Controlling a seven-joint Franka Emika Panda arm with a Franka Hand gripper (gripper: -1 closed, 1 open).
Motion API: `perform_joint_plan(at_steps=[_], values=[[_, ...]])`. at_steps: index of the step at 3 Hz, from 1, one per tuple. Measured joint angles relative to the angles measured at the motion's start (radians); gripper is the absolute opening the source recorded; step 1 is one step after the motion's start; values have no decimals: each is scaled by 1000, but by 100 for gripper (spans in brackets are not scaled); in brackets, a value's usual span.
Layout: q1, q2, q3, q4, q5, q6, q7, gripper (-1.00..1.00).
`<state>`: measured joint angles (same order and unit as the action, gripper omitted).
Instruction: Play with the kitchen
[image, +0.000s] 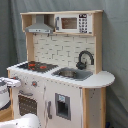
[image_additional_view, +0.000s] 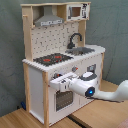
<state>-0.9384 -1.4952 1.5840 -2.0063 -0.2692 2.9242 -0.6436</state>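
Grey curtain backdrop, with the big white and light-wood toy kitchen (image_additional_view: 62, 60) filling mid-frame in both exterior views. White robot arm (image_additional_view: 102, 92) reaches in from lower right, gripper (image_additional_view: 59, 82) at the oven front, at the left stove knob; can't tell its grip

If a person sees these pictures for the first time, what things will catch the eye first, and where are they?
The kitchen fills both exterior views, with its black-red stovetop and, beside it, the grey sink under a black faucet. In the second exterior view the white robot arm reaches in from the second exterior view's right, its gripper at the left knob above the oven door.
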Motion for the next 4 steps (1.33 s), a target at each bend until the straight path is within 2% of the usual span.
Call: perform_joint_plan(at_steps=[1, 2, 3, 4], values=[[63, 15, -29, -6, 0, -13, -1, 100], [131, 23, -41, -59, 7, -63, 30, 100], [177, 24, -42, -86, 8, -111, 106, 100], [239, 24, -42, -136, 8, -141, 167, 100]])
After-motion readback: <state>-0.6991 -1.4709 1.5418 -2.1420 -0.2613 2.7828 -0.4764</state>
